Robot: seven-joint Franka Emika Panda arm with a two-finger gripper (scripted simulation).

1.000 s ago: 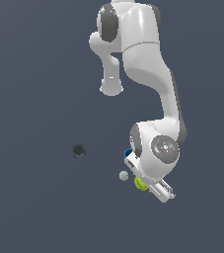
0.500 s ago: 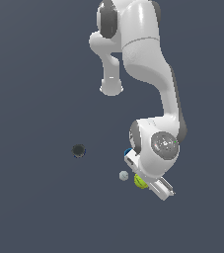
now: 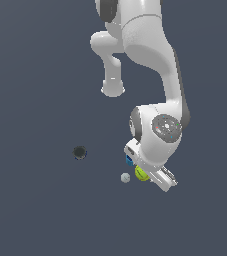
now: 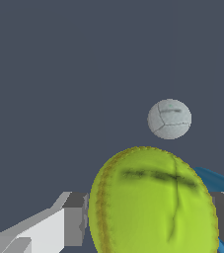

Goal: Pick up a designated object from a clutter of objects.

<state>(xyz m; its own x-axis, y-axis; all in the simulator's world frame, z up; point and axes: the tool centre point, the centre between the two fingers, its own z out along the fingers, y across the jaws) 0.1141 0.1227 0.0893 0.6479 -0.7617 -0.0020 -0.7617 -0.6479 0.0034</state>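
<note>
The white Franka Panda arm (image 3: 150,55) reaches down from the far side of the dark grey-blue floor (image 3: 35,210), its wrist bent low on the exterior view's right. Its gripper (image 3: 147,175) is down among the clutter, and the grey fingers (image 4: 76,217) stand one on each side of a yellow-green ball with a dark streak and a stitched seam (image 4: 153,207), their inner faces against it, so the pincer looks clamped on this ball. It is the only yellow-green ball in sight; the larger tennis ball with pale seams cannot be made out in either view. A blue cup (image 4: 214,179) shows as a rim just behind the gripped ball. A dark round object (image 3: 79,152) lies well apart on the exterior view's left. A tiny grey-white cracked ball (image 4: 169,118) rests just beyond the streaked ball, apart from it.
</note>
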